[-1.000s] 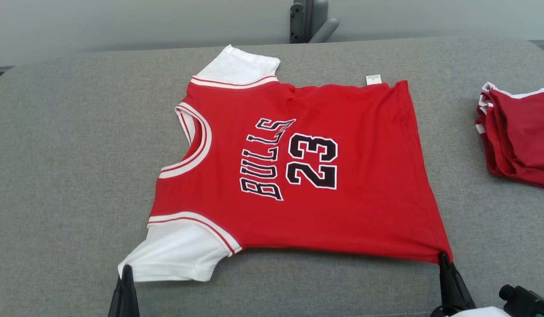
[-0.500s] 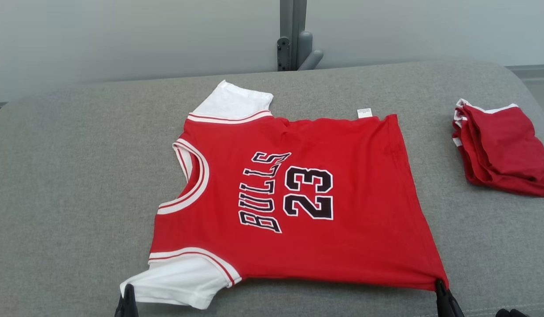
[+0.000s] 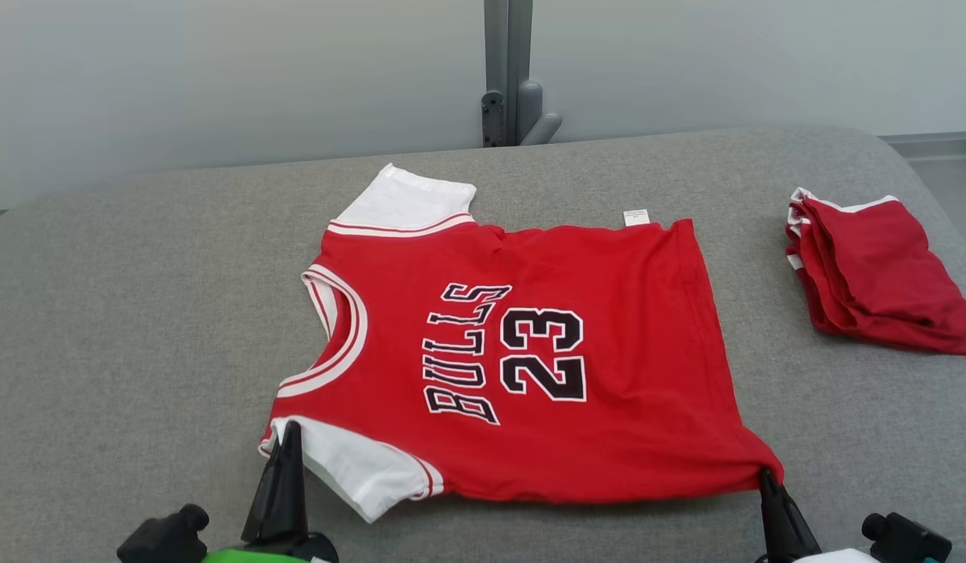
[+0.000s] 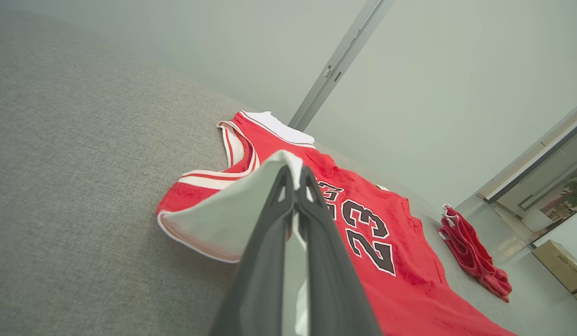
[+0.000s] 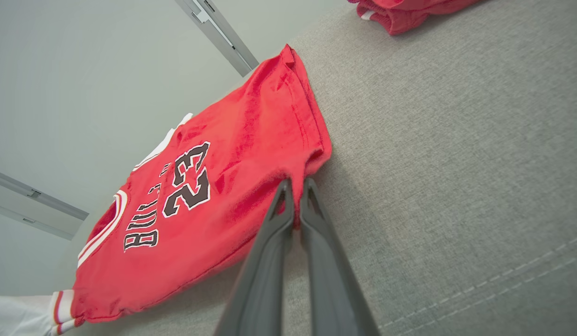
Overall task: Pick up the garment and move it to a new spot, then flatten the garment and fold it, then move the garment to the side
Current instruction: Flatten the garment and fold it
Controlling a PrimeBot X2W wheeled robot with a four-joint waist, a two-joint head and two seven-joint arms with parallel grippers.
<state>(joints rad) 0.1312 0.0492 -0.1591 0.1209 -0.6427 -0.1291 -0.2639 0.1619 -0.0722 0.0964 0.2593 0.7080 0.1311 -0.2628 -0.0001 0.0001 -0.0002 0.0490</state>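
Note:
The garment [image 3: 577,438] is a red jersey with white sleeves and "BULLS 23" on its chest, spread on the grey cushion with its neck toward the left. My left gripper [image 3: 291,428] is shut on the near white sleeve [image 4: 223,219], which is lifted and folding in toward the red body. My right gripper [image 3: 764,475] is shut on the near hem corner [image 5: 312,161] of the garment, which puckers at the pinch. The far sleeve [image 3: 409,199] lies flat.
A pile of folded red clothes [image 3: 870,274] lies at the right end of the grey cushion [image 3: 123,328]. A grey post and bracket [image 3: 510,86] stand behind the cushion against the pale wall. Bare cushion lies left of the garment.
The head camera has tilted, so the whole picture slid down. My left gripper has carried the near sleeve up and inward toward the red body. The right gripper keeps its hold on the hem corner.

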